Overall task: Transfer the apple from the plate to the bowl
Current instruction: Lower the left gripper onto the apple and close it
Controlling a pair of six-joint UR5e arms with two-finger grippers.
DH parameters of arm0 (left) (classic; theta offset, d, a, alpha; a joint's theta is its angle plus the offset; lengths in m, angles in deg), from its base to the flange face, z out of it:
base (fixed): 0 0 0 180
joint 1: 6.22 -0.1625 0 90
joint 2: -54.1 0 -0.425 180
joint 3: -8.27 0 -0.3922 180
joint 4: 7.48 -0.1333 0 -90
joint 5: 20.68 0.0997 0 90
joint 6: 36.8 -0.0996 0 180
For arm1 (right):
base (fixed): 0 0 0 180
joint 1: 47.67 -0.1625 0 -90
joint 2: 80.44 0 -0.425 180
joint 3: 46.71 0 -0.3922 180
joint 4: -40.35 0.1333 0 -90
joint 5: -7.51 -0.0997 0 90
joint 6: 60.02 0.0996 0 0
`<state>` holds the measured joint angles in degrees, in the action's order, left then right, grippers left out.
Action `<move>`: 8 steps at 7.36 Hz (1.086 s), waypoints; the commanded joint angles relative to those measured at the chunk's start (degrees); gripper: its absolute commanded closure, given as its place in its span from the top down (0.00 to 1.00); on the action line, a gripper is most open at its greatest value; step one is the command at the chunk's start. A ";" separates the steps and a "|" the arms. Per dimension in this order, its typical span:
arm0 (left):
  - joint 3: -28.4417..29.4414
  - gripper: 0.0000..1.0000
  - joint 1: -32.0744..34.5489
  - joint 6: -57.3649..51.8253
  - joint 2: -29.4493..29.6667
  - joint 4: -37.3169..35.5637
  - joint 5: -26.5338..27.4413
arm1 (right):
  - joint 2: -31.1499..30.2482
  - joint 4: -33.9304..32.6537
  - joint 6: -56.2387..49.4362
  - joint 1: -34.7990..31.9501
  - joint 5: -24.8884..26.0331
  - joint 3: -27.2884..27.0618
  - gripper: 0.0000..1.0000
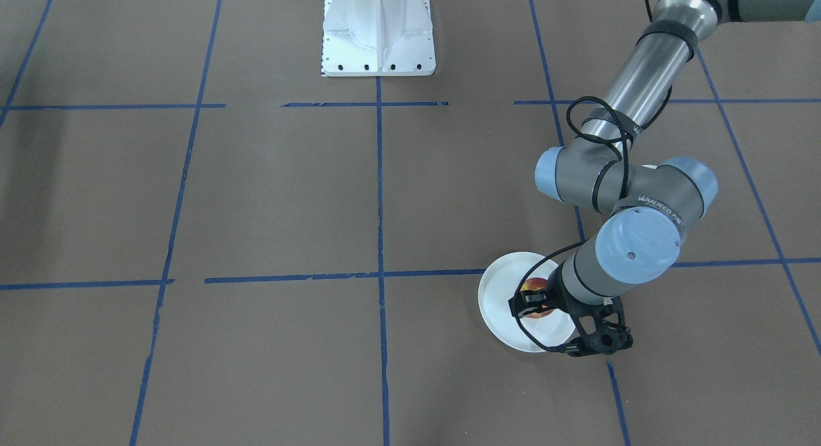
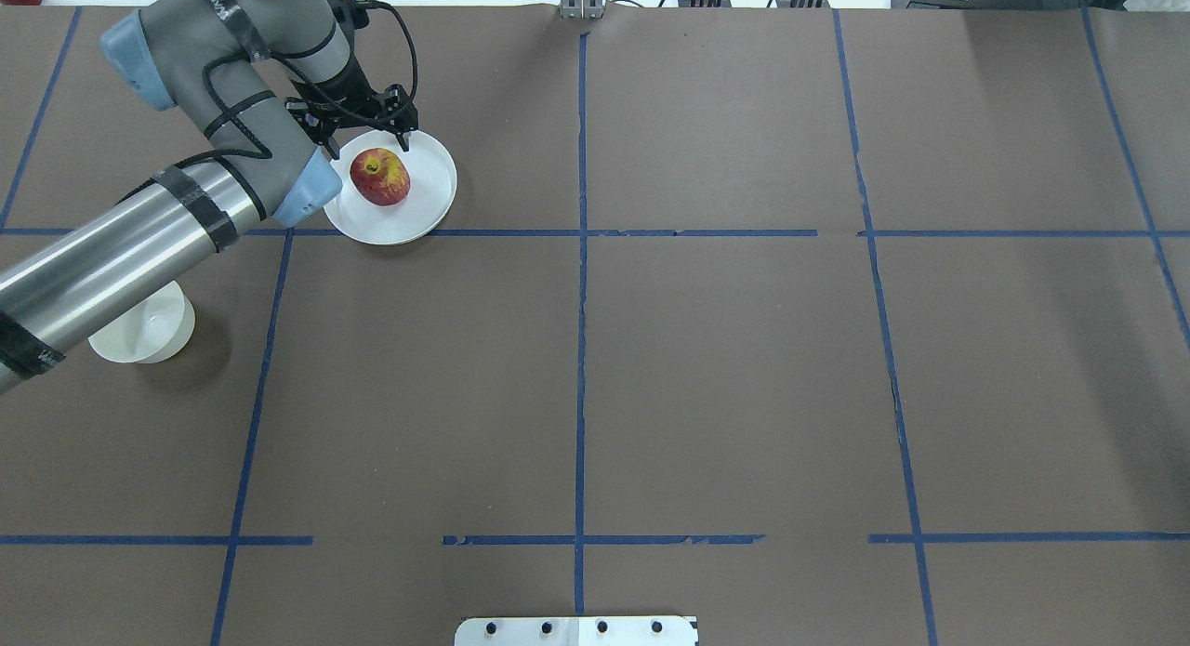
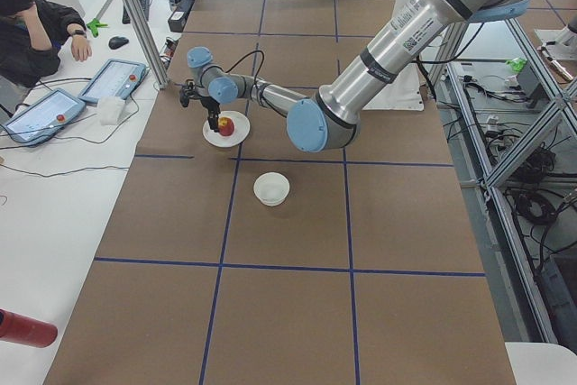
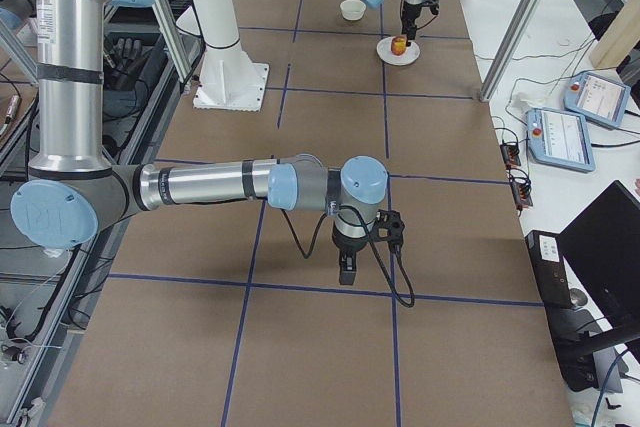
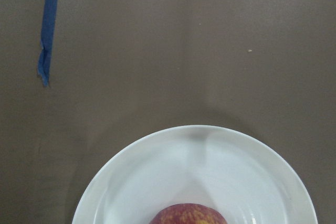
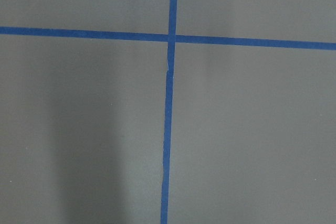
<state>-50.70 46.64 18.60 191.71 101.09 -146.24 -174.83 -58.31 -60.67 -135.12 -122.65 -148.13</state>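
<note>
The apple (image 2: 379, 177), red with yellow streaks, lies on the white plate (image 2: 429, 204) at the far left of the table. My left gripper (image 2: 367, 142) is open and hangs at the apple's far side, its fingers spread wider than the apple. In the front view the fingers partly hide the apple (image 1: 536, 285) on the plate (image 1: 500, 292); I cannot tell whether they touch it. The left wrist view shows the apple's top (image 5: 189, 214) on the plate (image 5: 131, 182). The small white bowl (image 2: 144, 330) stands empty, nearer the robot, half under the left arm. My right gripper (image 4: 345, 272) shows only in the right side view; I cannot tell its state.
Brown paper with blue tape lines (image 2: 581, 256) covers the table. The robot's white base plate (image 1: 378, 32) sits at the near middle edge. The left arm's forearm (image 2: 121, 256) passes over the bowl. An operator (image 3: 36, 29) and tablets (image 3: 113, 78) are at the far side.
</note>
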 commanded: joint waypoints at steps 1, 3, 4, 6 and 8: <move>-0.18 1.00 -1.87 0.15 -0.23 0.06 -0.04 | 0.00 -0.04 0.04 0.00 -0.09 0.00 1.00; -0.18 1.00 -2.84 0.23 -0.76 0.15 0.05 | 0.00 -0.04 0.03 0.00 -0.09 0.00 1.00; -0.18 1.00 -2.85 0.15 -0.85 0.41 0.05 | 0.00 -0.04 0.04 0.00 0.00 0.00 1.00; -0.18 1.00 -2.93 0.15 -1.55 1.55 0.05 | 0.00 -0.04 0.04 0.00 0.00 0.00 1.00; -0.09 0.36 -2.94 0.15 -1.64 1.47 0.05 | 0.00 -0.04 0.04 0.00 0.00 0.00 1.00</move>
<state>-50.82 43.69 18.75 190.16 102.50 -146.18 -174.83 -58.35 -60.64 -135.12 -122.69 -148.13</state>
